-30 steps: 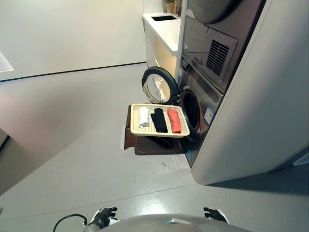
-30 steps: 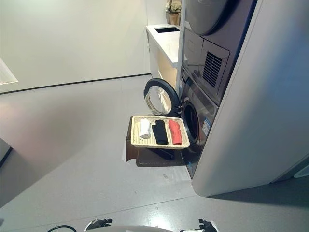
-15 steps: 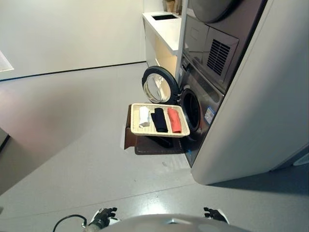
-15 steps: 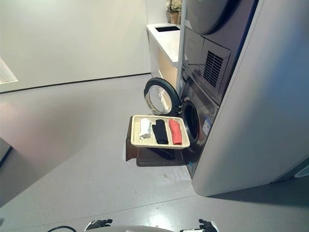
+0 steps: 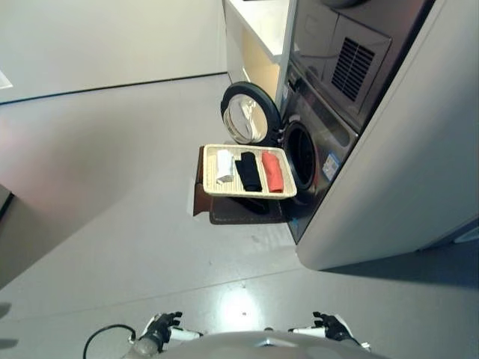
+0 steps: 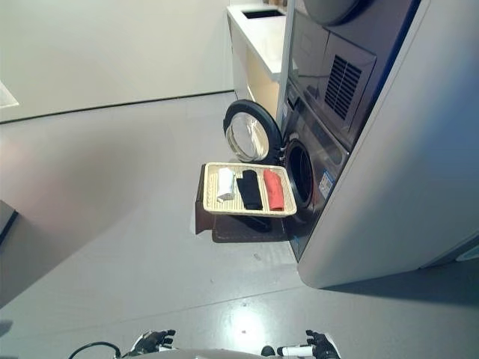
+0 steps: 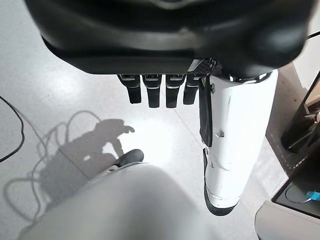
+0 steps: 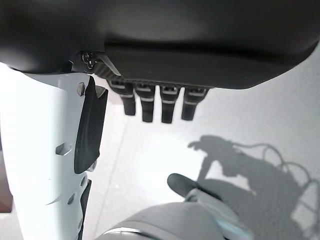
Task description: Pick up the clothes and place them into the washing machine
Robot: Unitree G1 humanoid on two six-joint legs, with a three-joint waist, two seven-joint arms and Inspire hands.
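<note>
Tray (image 5: pixel 211 183) holds white cloth (image 5: pixel 224 165), black cloth (image 5: pixel 248 171), red cloth (image 5: pixel 272 171) beside open-doored washing machine (image 5: pixel 305 153); left hand (image 7: pixel 160 87) and right hand (image 8: pixel 159 102) hang empty, fingers straight.

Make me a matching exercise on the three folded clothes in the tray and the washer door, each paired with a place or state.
Column one:
1. white cloth
2. black cloth
3. red cloth
4. washer door

Column two:
A. middle of the tray
B. swung open
C. tray end farthest from the drum
D. tray end nearest the drum

Pairs: 1-C, 2-A, 3-D, 4-B
</note>
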